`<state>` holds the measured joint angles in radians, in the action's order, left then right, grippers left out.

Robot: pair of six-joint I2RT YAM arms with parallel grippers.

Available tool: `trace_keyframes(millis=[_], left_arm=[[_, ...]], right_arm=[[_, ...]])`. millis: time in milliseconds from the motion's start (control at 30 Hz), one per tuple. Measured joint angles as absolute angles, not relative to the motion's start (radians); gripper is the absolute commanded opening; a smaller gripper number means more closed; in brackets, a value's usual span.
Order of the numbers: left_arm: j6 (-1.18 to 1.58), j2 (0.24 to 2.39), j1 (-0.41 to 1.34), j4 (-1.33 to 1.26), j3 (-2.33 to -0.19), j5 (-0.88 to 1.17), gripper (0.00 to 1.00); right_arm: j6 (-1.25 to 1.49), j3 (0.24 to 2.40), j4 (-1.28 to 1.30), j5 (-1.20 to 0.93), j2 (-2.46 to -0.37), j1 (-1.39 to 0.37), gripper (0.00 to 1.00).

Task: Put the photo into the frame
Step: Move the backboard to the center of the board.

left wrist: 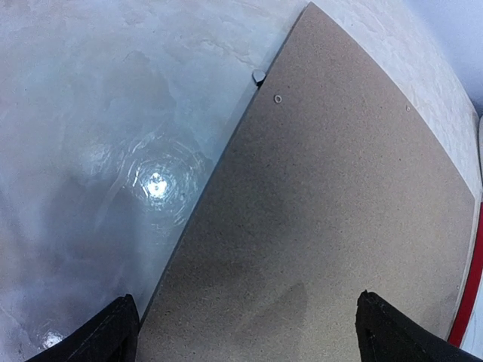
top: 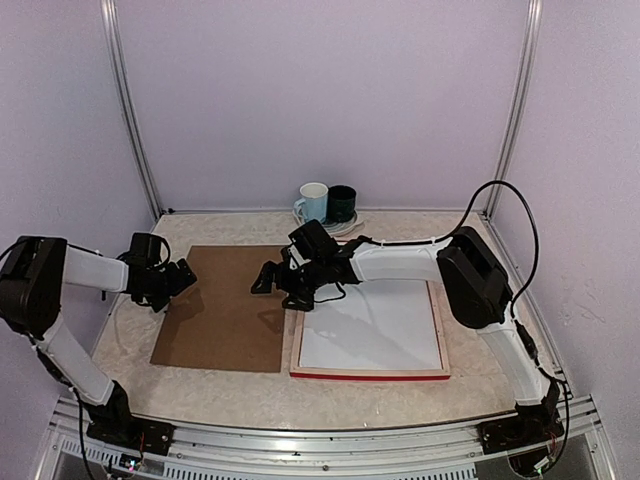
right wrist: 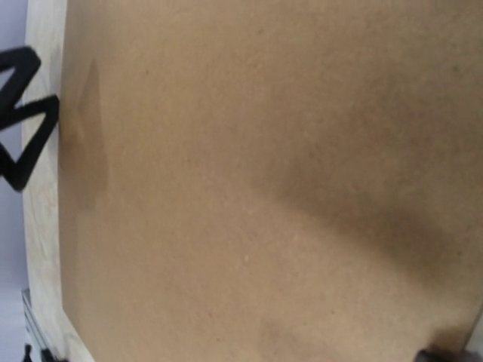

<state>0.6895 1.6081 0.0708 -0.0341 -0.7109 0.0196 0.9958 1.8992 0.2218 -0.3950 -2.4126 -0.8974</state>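
The frame (top: 440,325) lies flat at the right of the table, with pale wood sides and a red near edge. A plain white sheet (top: 375,330) fills it; no picture side shows, and I cannot tell if this is the photo's back. My right gripper (top: 278,283) hovers open just left of the frame, over the right edge of a brown backing board (top: 220,310), which fills the right wrist view (right wrist: 249,188). My left gripper (top: 178,277) stands open and empty over the board's left edge (left wrist: 226,173), its fingertips (left wrist: 117,335) wide apart. The frame's red edge (left wrist: 472,279) shows far right.
A light blue mug (top: 314,201) and a dark mug (top: 342,204) stand on a plate at the back, against the wall. Metal posts rise at both back corners. The right arm's cable (top: 500,200) loops above the frame's far right corner.
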Motion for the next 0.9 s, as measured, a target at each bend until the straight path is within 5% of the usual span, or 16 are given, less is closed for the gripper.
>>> trace_keyframes(millis=[900], left_arm=[[0.706,1.499,0.132,0.005,-0.648,-0.144,0.99]], right_arm=[[1.056,2.041,0.393,-0.121,-2.458,-0.937,0.99]])
